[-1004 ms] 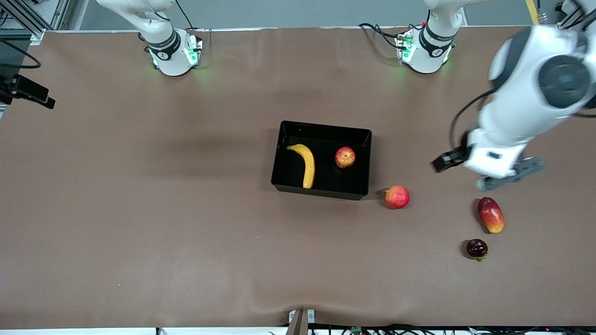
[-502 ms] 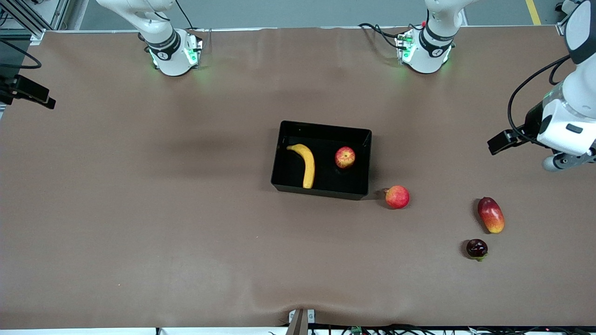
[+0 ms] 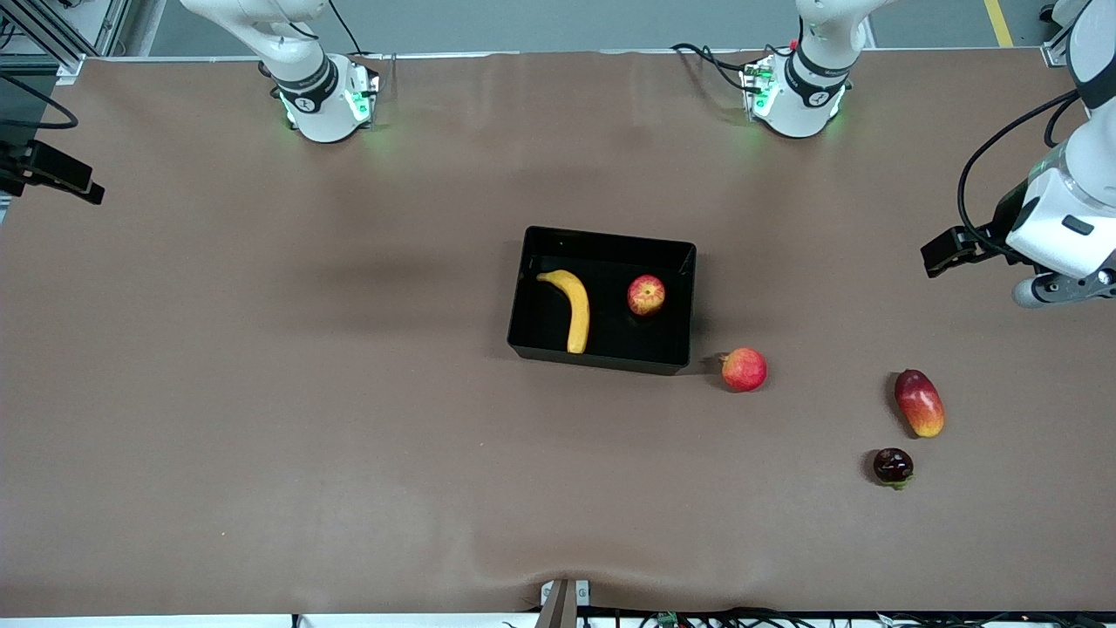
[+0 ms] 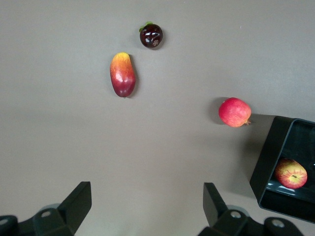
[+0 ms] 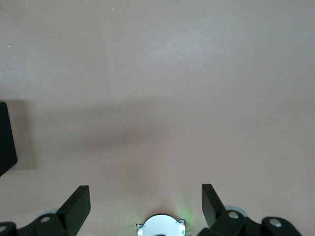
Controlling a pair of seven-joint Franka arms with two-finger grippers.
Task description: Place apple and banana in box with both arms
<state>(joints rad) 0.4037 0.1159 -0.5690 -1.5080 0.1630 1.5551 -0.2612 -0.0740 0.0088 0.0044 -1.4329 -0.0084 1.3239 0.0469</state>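
The black box (image 3: 610, 240) stands mid-table. The yellow banana (image 3: 575, 307) and the streaked red apple (image 3: 646, 295) both lie inside it, apart from each other. My left gripper (image 3: 1059, 288) hangs in the air over bare table at the left arm's end, well away from the box. Its wrist view shows it open and empty (image 4: 147, 201), with a box corner (image 4: 268, 167) and the apple (image 4: 291, 173) in sight. My right gripper (image 5: 146, 204) is open and empty, high over the table near its own base (image 5: 161, 226). It shows at the far left edge of the front view.
A pinkish-red round fruit (image 3: 744, 369) lies on the table just outside the box corner. A red-yellow mango (image 3: 919, 403) and a small dark fruit (image 3: 893, 466) lie toward the left arm's end, nearer the front camera. All three show in the left wrist view.
My left arm has swung away from above the mango out to the table's end and has now almost stopped. The fruits and the box have not moved.
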